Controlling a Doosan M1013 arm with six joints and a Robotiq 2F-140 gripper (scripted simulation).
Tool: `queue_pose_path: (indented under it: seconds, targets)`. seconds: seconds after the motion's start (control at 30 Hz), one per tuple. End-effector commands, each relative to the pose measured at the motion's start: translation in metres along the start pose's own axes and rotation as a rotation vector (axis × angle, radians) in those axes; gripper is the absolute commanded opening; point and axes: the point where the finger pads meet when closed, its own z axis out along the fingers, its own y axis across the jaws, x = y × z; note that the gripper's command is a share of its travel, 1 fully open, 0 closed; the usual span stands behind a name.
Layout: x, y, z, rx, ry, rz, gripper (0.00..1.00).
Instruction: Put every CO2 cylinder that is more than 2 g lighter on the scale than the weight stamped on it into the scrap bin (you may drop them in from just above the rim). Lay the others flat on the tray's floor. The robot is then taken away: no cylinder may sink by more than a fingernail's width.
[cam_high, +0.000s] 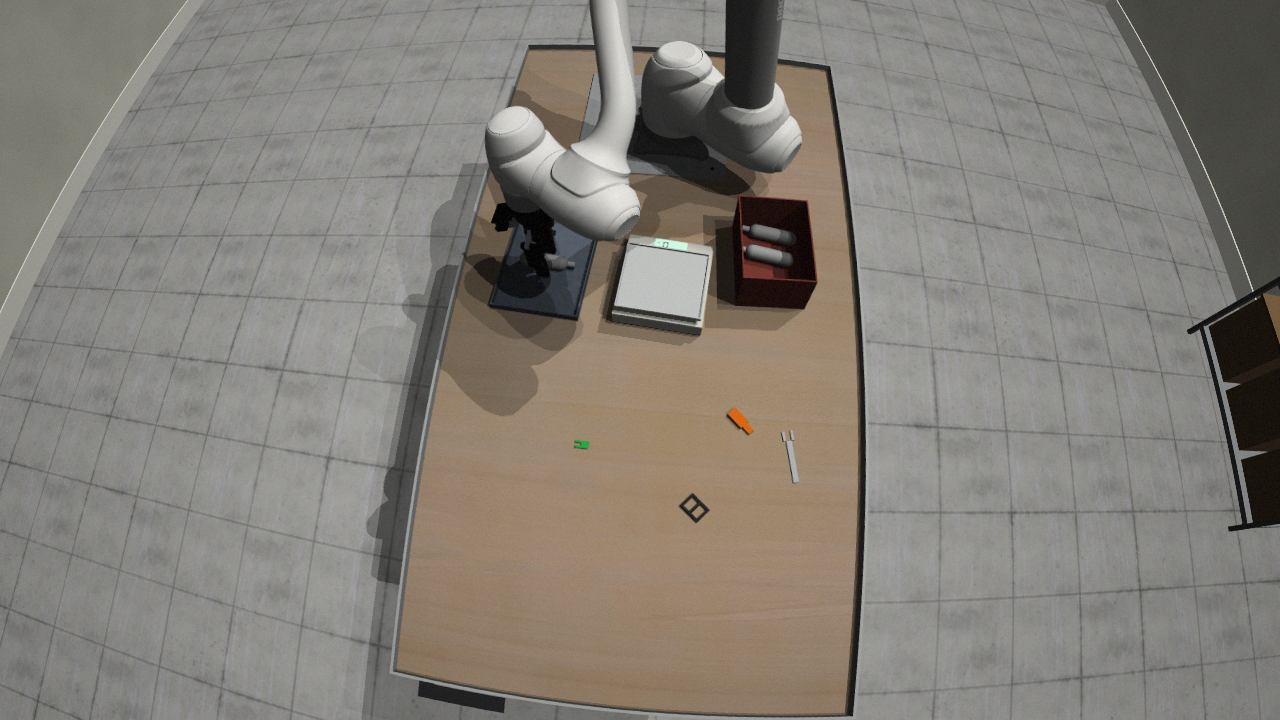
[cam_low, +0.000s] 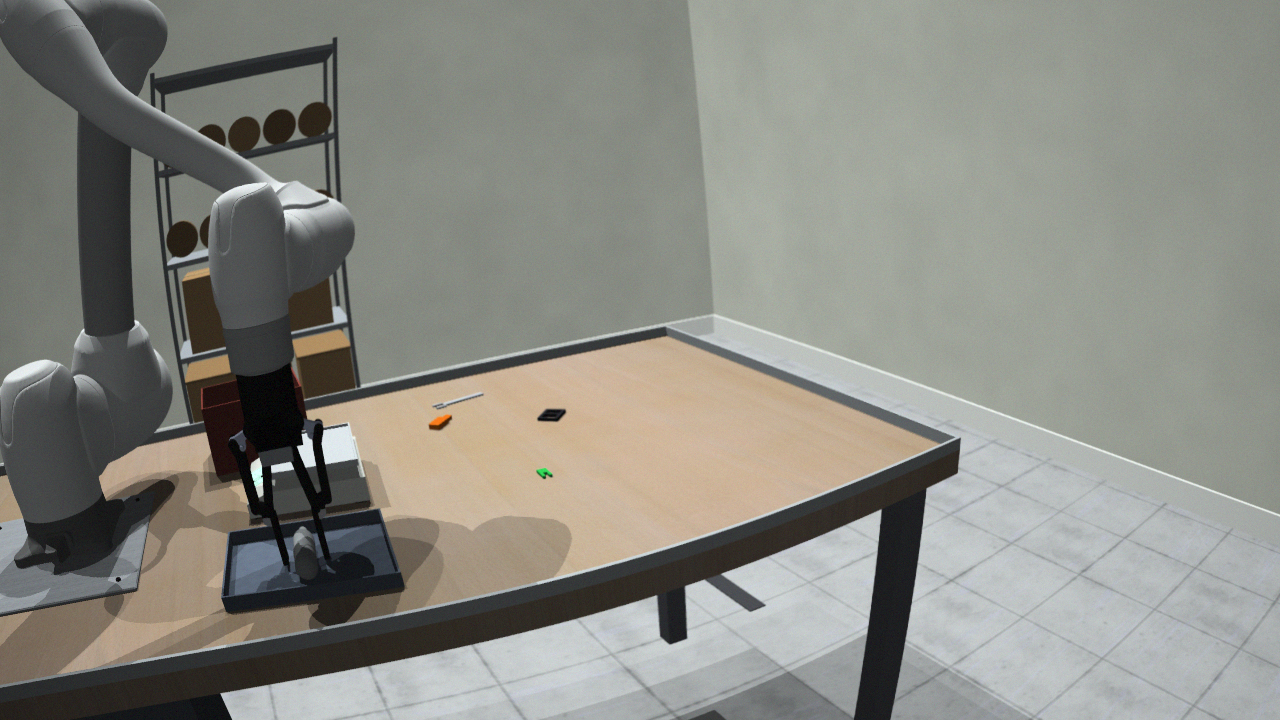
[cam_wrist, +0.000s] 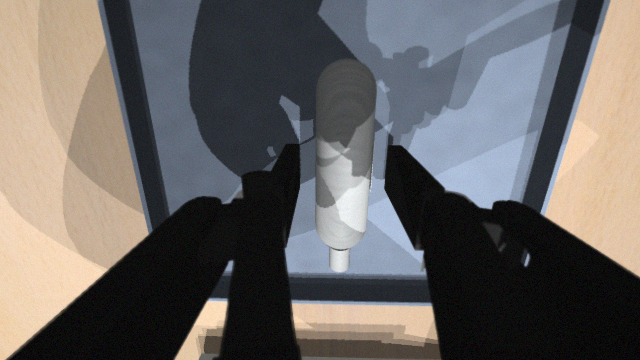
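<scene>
A silver CO2 cylinder (cam_wrist: 345, 160) lies flat on the floor of the dark blue tray, its neck toward the near rim. It also shows in the overhead view (cam_high: 556, 262) and the side view (cam_low: 306, 550). My gripper (cam_wrist: 342, 166) is low in the tray, one finger on each side of the cylinder, with a gap visible at both sides. It is open and holds nothing. Two more cylinders (cam_high: 769, 234) (cam_high: 768, 257) lie in the dark red scrap bin (cam_high: 777, 248). The scale (cam_high: 662, 282) between tray and bin has nothing on its plate.
Small items lie on the wooden table: an orange block (cam_high: 739, 420), a green clip (cam_high: 582, 443), a black square frame (cam_high: 690, 512) and a grey tool (cam_high: 791, 454). A shelf rack (cam_low: 250, 232) stands behind the table. The arm's base (cam_high: 716, 107) is at the back.
</scene>
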Motion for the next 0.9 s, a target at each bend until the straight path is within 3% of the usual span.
queue_pose_path:
  seconds: [0.0,0.87]
  targets:
    - [0.0001,-0.0004,-0.0005,0.001,0.000,0.000,0.41]
    - [0.0001,-0.0004,-0.0053,0.001,0.000,0.000,0.41]
